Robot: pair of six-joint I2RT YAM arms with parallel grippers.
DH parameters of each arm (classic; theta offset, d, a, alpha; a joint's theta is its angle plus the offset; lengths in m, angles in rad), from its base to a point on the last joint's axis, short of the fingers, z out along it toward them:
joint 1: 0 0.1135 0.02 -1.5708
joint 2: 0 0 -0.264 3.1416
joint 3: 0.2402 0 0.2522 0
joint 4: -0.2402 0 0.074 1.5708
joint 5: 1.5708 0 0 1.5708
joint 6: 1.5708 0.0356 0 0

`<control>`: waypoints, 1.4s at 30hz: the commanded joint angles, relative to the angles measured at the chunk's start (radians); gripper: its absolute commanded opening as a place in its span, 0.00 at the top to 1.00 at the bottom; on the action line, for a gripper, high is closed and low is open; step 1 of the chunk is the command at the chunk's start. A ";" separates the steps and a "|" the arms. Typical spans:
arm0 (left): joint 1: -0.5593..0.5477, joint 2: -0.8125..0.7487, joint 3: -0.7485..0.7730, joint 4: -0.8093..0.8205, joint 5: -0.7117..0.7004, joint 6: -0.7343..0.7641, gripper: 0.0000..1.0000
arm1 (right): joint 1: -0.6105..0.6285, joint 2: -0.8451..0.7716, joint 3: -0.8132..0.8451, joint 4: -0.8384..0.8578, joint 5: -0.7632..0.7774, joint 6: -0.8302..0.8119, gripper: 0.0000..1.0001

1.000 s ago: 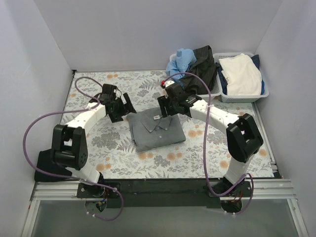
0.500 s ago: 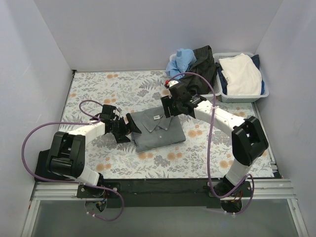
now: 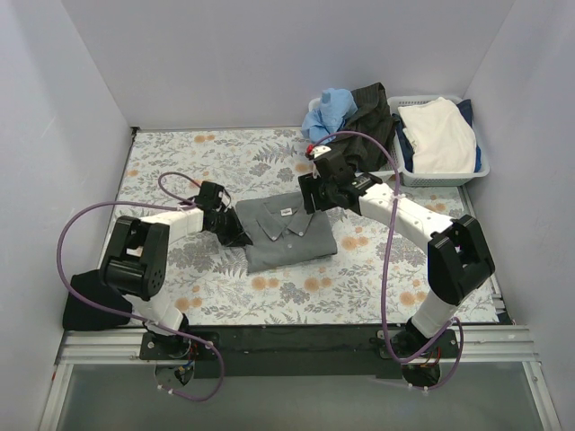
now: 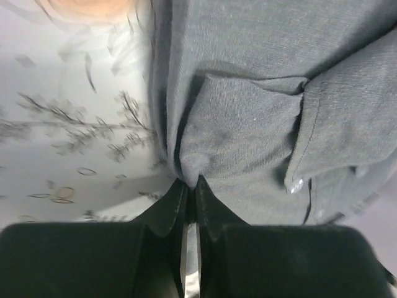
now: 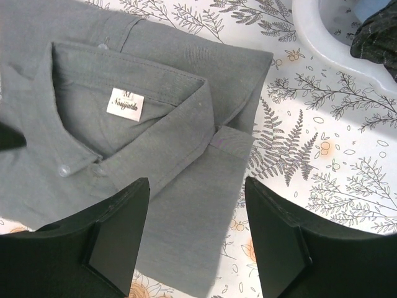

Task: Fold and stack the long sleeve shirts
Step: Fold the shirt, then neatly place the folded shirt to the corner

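Observation:
The mid-grey long sleeve shirt (image 3: pixel 289 232) lies folded in the middle of the flowered table, collar and label up. My left gripper (image 3: pixel 239 233) is at its left edge, shut on a small pinch of the grey cloth (image 4: pixel 193 166). My right gripper (image 3: pixel 311 194) hovers above the shirt's collar end, open, with the grey shirt (image 5: pixel 124 118) below and nothing between its fingers (image 5: pixel 139 205). The black long sleeve shirt (image 3: pixel 374 113) hangs crumpled over the left white basket at the back.
Two white lattice baskets stand at the back right: the left basket (image 3: pixel 392 167) holds a blue cloth (image 3: pixel 329 111) and the black shirt, the right basket (image 3: pixel 476 171) holds a white garment (image 3: pixel 438 131). Grey walls close the table on three sides.
My left gripper swung down to the grey shirt's left edge and shut on the cloth. My right gripper shifted slightly right and stayed open.

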 commanded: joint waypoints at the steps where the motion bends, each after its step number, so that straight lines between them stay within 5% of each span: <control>1: -0.002 0.036 0.137 -0.171 -0.437 0.163 1.00 | -0.012 -0.044 0.001 0.013 -0.010 -0.018 0.29; 10: 0.028 0.134 0.411 -0.432 -0.831 0.320 1.00 | -0.046 -0.041 0.027 0.007 -0.050 -0.023 0.30; 17: 0.121 0.152 0.414 -0.599 -1.088 0.150 1.00 | -0.048 -0.036 0.024 0.007 -0.089 -0.017 0.30; 19: 0.137 0.159 0.437 -0.624 -1.138 0.125 0.72 | -0.048 -0.036 0.020 0.008 -0.099 -0.012 0.30; 22: 0.132 0.120 0.480 -0.613 -1.104 0.145 0.43 | -0.048 -0.042 0.011 0.007 -0.099 -0.015 0.30; 25: 0.101 0.045 0.539 -0.578 -1.008 0.168 0.29 | -0.048 -0.050 0.002 0.008 -0.094 -0.018 0.30; 32: 0.029 -0.002 0.619 -0.587 -0.621 0.118 0.25 | -0.049 -0.055 -0.010 0.007 -0.077 -0.021 0.31; 42: -0.058 0.016 0.381 -0.546 -0.582 -0.105 0.24 | -0.049 -0.058 -0.024 0.007 -0.070 -0.033 0.30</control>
